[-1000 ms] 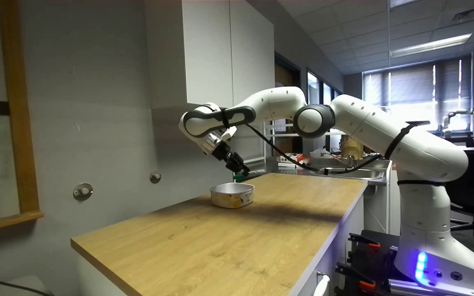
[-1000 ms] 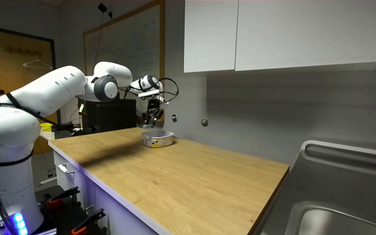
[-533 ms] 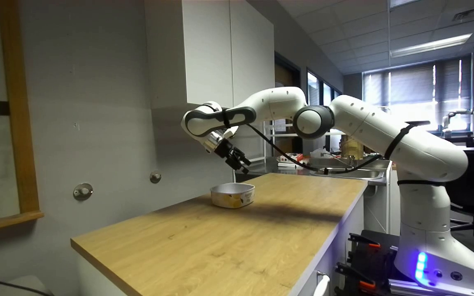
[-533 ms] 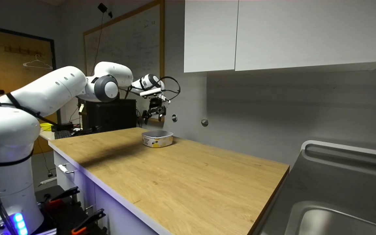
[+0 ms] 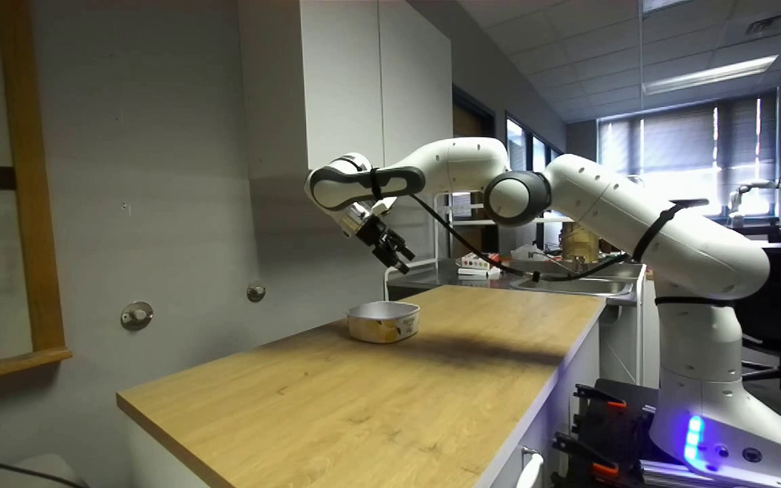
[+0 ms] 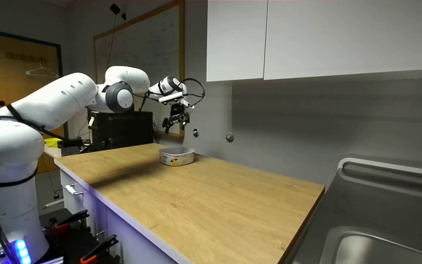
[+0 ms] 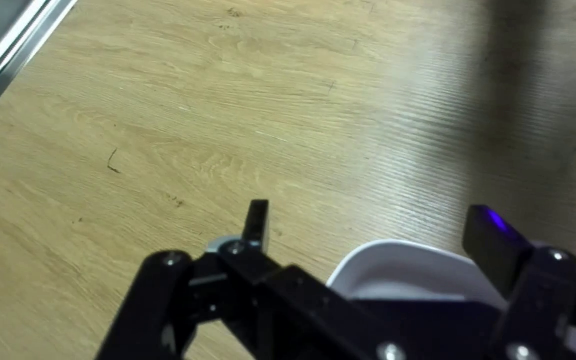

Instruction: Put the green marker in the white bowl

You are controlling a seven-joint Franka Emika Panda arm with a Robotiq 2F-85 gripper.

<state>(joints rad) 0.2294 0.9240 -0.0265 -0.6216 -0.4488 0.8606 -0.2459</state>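
Both jaws of the gripper (image 7: 369, 226) stand wide and empty, so lifting straight up without nudging the white bowl (image 5: 382, 331) seems wisest.

Observed in an exterior view: claw (image 6: 174, 128) with parted jaws hanging clear above the white bowl (image 6: 177, 157). Found bowl upright on the tabletop (image 6: 211, 198), with yellow print on its side. Noted metal sink (image 6: 368, 249) alongside, white cabinets (image 6: 324, 38) overhead.

The shallow, round-cornered white bowl (image 5: 382, 331) hides its floor from me in both exterior views, its print too tiny to read. Above it, the black two-fingered gripper (image 7: 372, 227), cropped in the wrist view, covers much of its inside there.
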